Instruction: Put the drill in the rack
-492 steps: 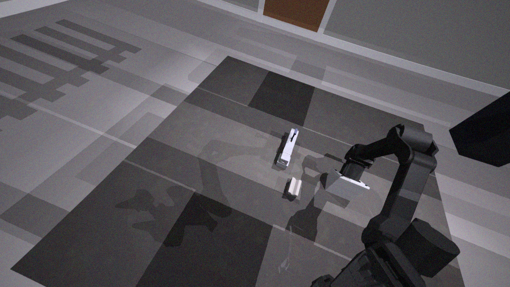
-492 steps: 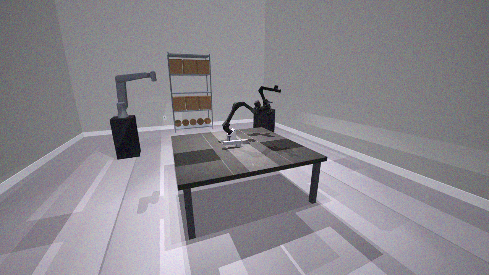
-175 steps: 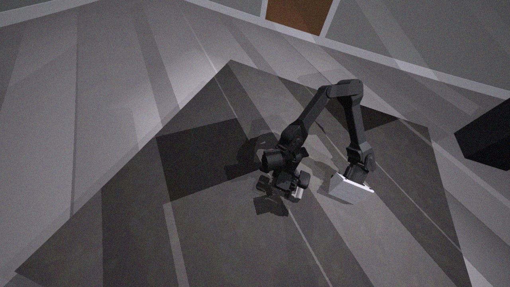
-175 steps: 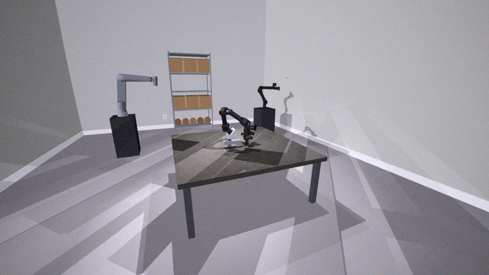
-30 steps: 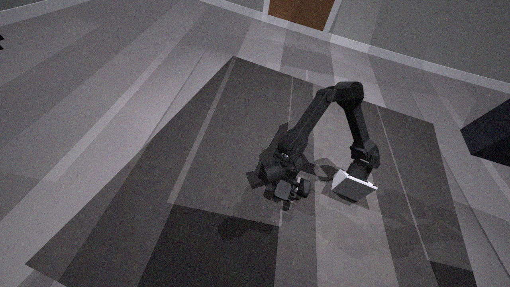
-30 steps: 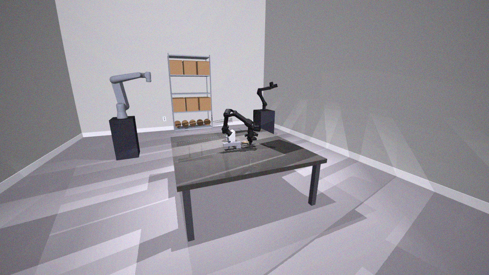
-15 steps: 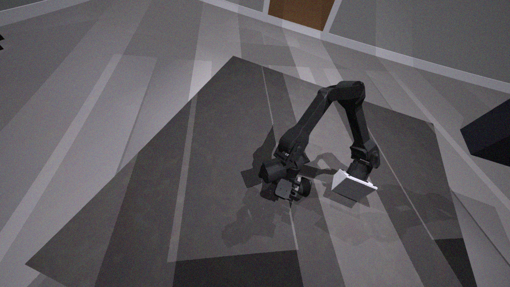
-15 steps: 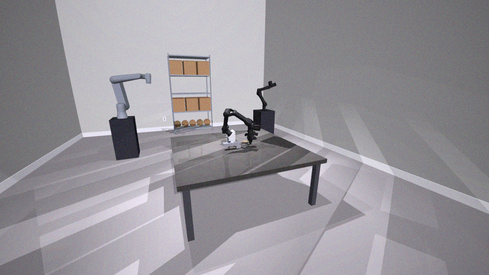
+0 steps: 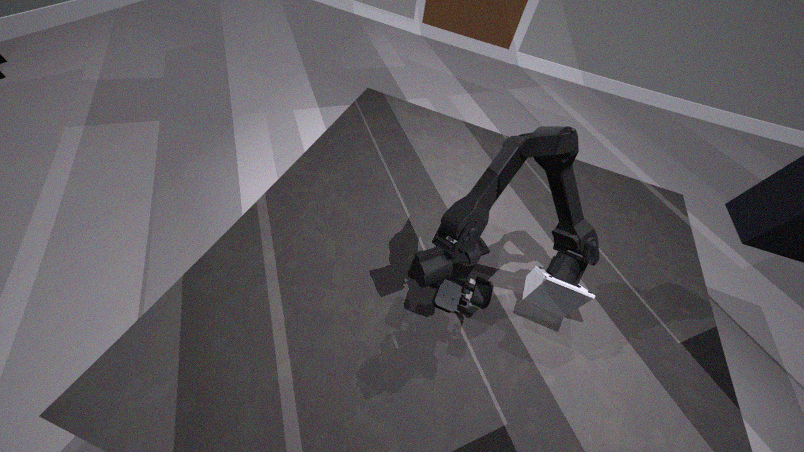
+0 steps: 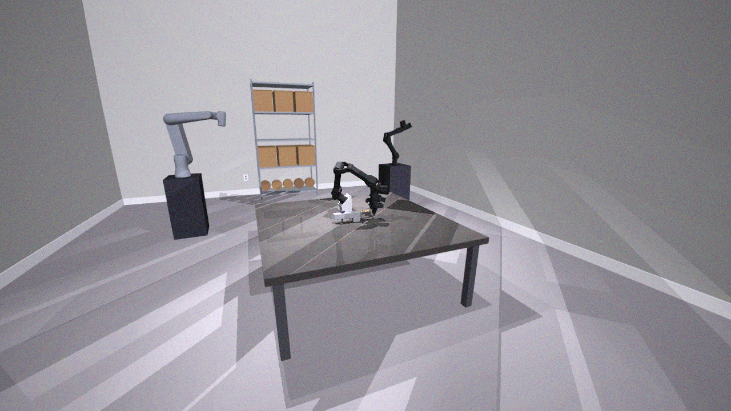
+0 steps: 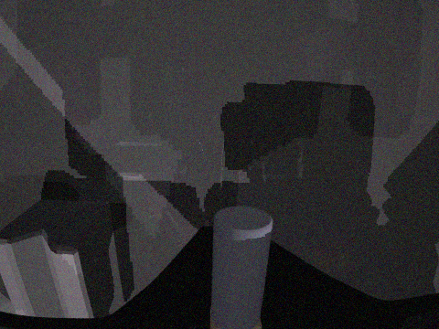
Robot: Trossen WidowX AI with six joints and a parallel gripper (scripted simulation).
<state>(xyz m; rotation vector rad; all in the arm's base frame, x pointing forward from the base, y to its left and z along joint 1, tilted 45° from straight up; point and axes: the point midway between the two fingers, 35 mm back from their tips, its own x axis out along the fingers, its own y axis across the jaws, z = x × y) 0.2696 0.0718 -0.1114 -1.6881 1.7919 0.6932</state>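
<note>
Shows a black six-joint arm [image 9: 509, 168] [image 10: 360, 174] bent above a dark rectangular surface [image 9: 225, 337] [image 10: 388, 240] [image 11: 174, 91]. In the exterior view, places the work toward the far edge of the surface, well apart from both near corners; in the top view, sets it inward from the right-hand corner and well apart from the lower left corner.

Shows the hand [image 9: 466, 295] [image 10: 374, 211] [image 11: 225, 237] pointing down, low over the surface, closed on a grey cylinder [image 11: 241, 274]. In the wrist view, presents this cylinder with its round end toward the top of the frame, dark gripper parts to either side. Is perhaps to be read as the drill, though the view is dim and grainy.

Includes, at the arm's foot, a white angled plate [image 9: 553, 297] [image 10: 348, 203], tilted in the top view. In the exterior view, adds a low pale grey block [image 10: 346, 216] near the plate, and a small tan piece [image 10: 365, 210] between block and hand. Does not allow the key or the rack to be told apart at this scale.
</note>
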